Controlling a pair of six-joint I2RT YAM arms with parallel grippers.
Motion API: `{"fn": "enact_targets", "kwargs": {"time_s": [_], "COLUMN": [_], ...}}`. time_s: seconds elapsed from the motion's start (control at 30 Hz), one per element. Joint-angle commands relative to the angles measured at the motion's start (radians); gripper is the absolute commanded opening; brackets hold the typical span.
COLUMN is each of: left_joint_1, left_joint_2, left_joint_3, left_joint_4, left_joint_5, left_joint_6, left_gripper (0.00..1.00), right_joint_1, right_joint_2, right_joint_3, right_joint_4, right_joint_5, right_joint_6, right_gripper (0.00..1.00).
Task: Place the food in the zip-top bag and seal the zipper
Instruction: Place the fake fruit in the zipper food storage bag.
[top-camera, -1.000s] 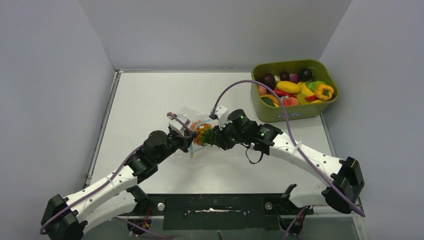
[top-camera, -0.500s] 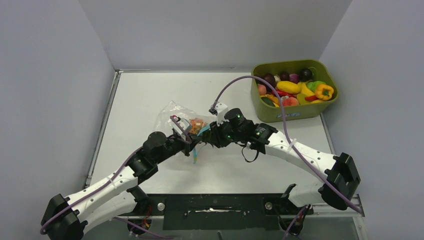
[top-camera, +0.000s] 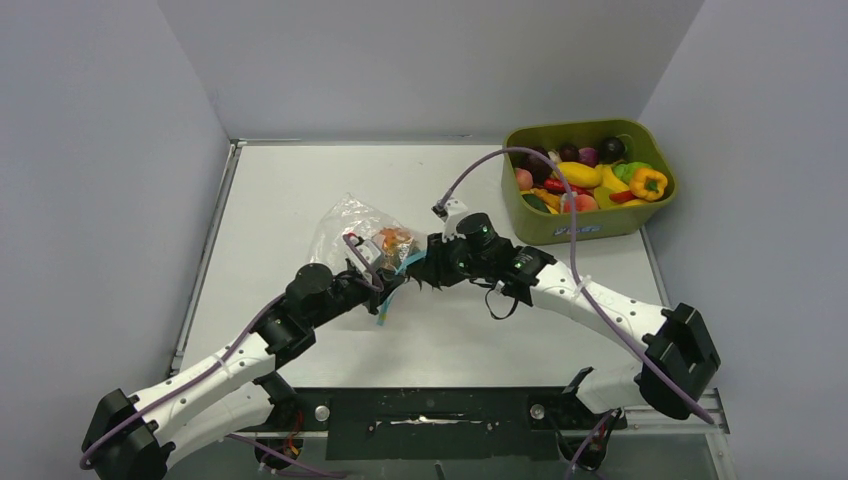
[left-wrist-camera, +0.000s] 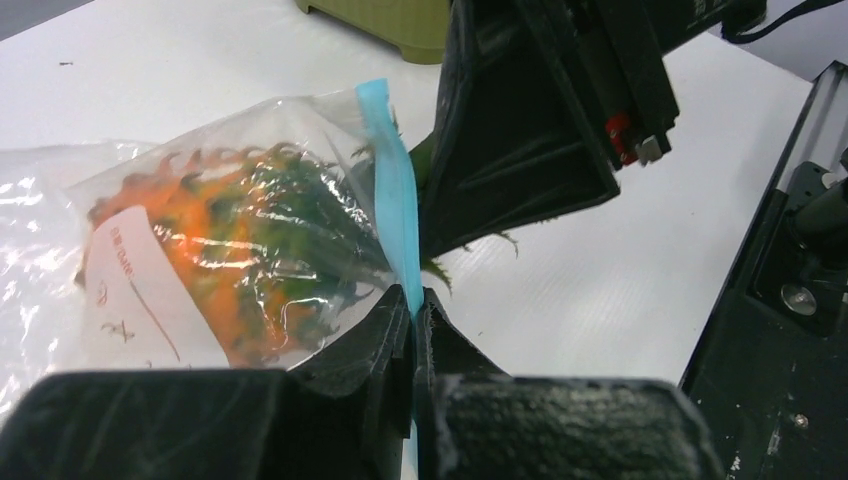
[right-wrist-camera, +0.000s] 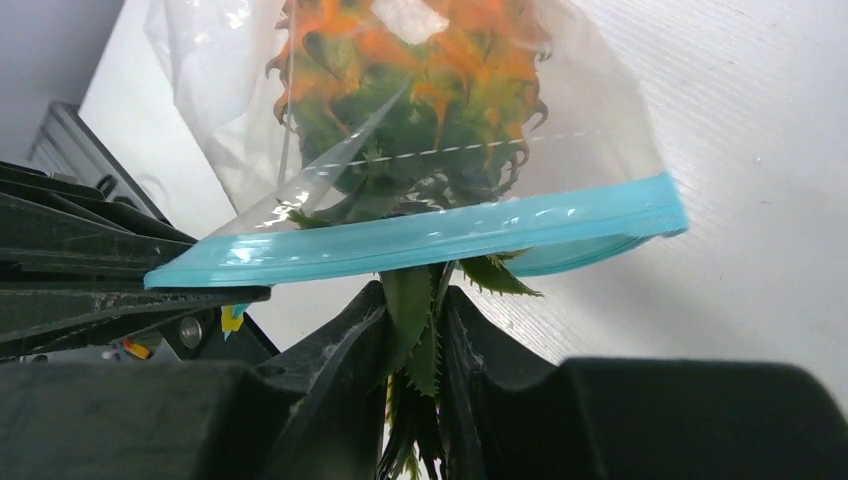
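Note:
The clear zip-top bag (top-camera: 350, 225) is held up over mid-table with its teal zipper (left-wrist-camera: 395, 190) edge toward my right gripper. An orange pineapple (right-wrist-camera: 420, 80) with a green crown (right-wrist-camera: 425, 310) sits mostly inside the bag, and the crown sticks out through the mouth. It also shows through the plastic in the left wrist view (left-wrist-camera: 230, 250). My left gripper (left-wrist-camera: 413, 305) is shut on the zipper strip. My right gripper (right-wrist-camera: 415, 335) is shut on the pineapple's crown, just outside the zipper (right-wrist-camera: 430, 235).
An olive-green tub (top-camera: 585, 225) at the back right holds several toy fruits and vegetables. Grey walls stand at the left, back and right. A black rail (top-camera: 430, 415) runs along the near edge.
The right gripper has pushed the pineapple to the left and further into the bag. The bag has spread and shifted toward the back left.

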Motion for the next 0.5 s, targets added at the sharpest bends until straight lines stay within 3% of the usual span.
{"fn": "enact_targets", "kwargs": {"time_s": [0.0,0.2,0.47], "left_joint_1": [0.000,0.001,0.000], "left_joint_2": [-0.025,-0.025,-0.011], "left_joint_3": [0.046,0.034,0.014], "left_joint_4": [-0.037,-0.046,0.079], "left_joint_5": [-0.033,-0.099,-0.007], "left_joint_6": [0.033,0.020,-0.035], "left_gripper": [0.00,0.00,0.00], "right_joint_1": [-0.069,-0.137,-0.106], "right_joint_2": [-0.107,-0.187,-0.149], "right_joint_3": [-0.059,-0.137,-0.167], "right_joint_4": [0.176,0.233,0.343], "right_joint_5": [-0.073,-0.120,-0.113], "right_joint_6": [0.138,0.226,0.281], "right_gripper": [0.20,0.20,0.18]}}
